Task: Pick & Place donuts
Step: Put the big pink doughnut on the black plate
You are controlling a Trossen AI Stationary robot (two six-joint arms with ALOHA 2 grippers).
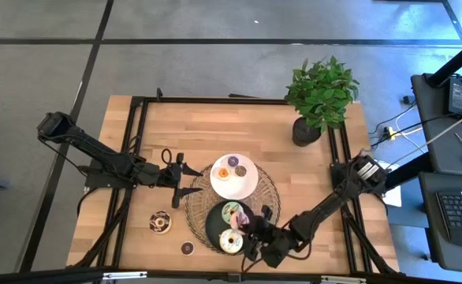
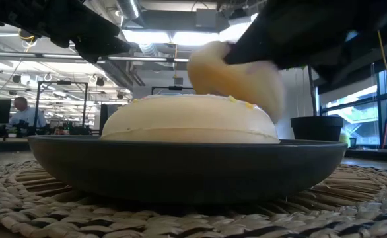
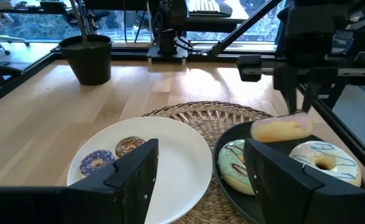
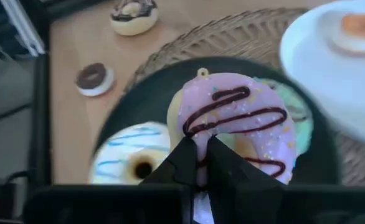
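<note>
Item, right gripper (image 4: 198,163): my jaws are clamped on the rim of the pink-iced ring donut with dark chocolate squiggles and sprinkles (image 4: 235,127), which hangs tilted on edge above the round black plate (image 1: 212,223), its flat face turned toward my wrist and its bulk lying directly ahead of the jaws. Item, black plate: sits on the round woven straw mat (image 1: 195,201) at 6 o'clock on the wooden surface (image 1: 255,134); it holds a white-iced ring donut with blue stripes (image 1: 231,241) and a mint-green iced donut with dark drizzle (image 1: 232,211). Item, round white plate (image 1: 243,185): at 12 o'clock from the black one, on the same mat, carrying a mini purple donut (image 1: 223,172) and a mini orange donut (image 1: 241,170). Item, loose stock: a chocolate-iced donut with cream swirls (image 1: 160,222) and a small brown mini donut (image 1: 187,248) lie on bare wood at 9 o'clock from the black plate. Item, left gripper (image 1: 180,180): jaws parted and empty, waiting at 9 o'clock from the white plate, the nearer arm to the loose pair. Judgement: the held donut is bound for a plate; the white one lies at 12 o'clock from my right jaws, a short carry over the green donut.
</note>
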